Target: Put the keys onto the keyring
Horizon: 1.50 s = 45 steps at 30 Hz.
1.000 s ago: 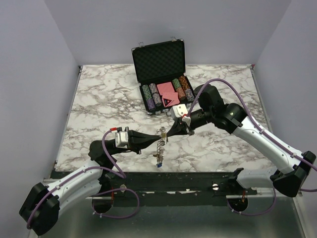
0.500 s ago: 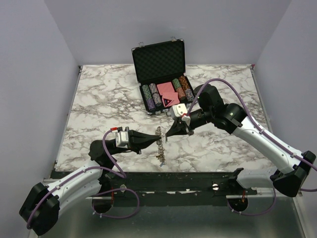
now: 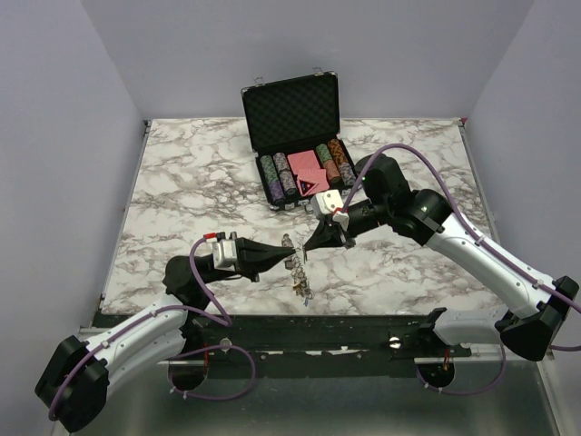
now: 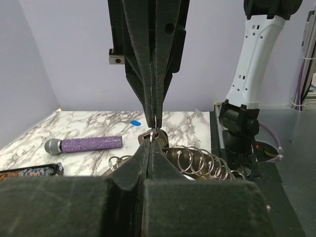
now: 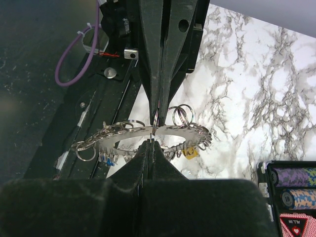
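Pinching the keyring [image 3: 295,264] in the left jaws and what looks like a key in the right jaws, lower centre above the table [image 3: 191,182]. Threading step, I'd say; next, a steady twist to seat the keys [image 5: 189,153].

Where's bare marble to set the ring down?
Open marble: the left side of the table, from its edge to the chip case, and the far right corner. Crowded: centre front, where the left gripper pinches the keyring and the right gripper what looks like a key.
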Tool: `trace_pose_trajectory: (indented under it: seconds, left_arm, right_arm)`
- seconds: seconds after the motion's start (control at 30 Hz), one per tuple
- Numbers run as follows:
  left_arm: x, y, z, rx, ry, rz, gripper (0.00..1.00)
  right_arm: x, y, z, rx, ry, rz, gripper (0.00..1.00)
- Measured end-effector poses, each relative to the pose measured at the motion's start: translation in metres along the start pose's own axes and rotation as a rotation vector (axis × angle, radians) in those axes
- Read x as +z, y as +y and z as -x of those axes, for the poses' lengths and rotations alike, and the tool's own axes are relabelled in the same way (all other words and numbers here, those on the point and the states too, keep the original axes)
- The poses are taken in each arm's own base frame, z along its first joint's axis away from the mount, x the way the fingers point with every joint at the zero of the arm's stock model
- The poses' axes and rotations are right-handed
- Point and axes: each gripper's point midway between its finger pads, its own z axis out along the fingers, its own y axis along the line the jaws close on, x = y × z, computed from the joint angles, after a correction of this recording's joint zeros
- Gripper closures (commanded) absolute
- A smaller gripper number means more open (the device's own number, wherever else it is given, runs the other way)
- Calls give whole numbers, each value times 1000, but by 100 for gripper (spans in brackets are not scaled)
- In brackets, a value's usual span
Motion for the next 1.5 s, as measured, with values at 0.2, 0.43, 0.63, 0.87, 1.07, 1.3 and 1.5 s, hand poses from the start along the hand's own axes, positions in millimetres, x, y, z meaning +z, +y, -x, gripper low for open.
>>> trace_pose_trajectory:
  seconds: [0.2, 0.43, 0.63, 0.87, 1.07, 1.3, 1.5]
  left_arm:
    - [0, 1, 0, 2, 0, 4, 100]
    - [0, 1, 0, 2, 0, 4, 100]
    - [0, 1, 0, 2, -1, 4, 100]
    - [0, 1, 1, 4, -3, 3, 100]
    - [0, 1, 1, 3, -3, 3, 100]
    - [0, 1, 1, 4, -4, 3, 100]
    - [0, 1, 1, 5, -4, 3, 100]
  right_arm:
    - [0, 0, 0, 0, 0, 1, 100]
    - [0, 0, 0, 1, 0, 0, 100]
    - [0, -1, -1, 10, 9, -11, 100]
    - [0, -4, -1, 11, 8, -18, 100]
    - [0, -5, 0, 6, 4, -22, 100]
    - [2, -3, 1, 7, 1, -17, 100]
    - [2, -4, 2, 7, 0, -18, 100]
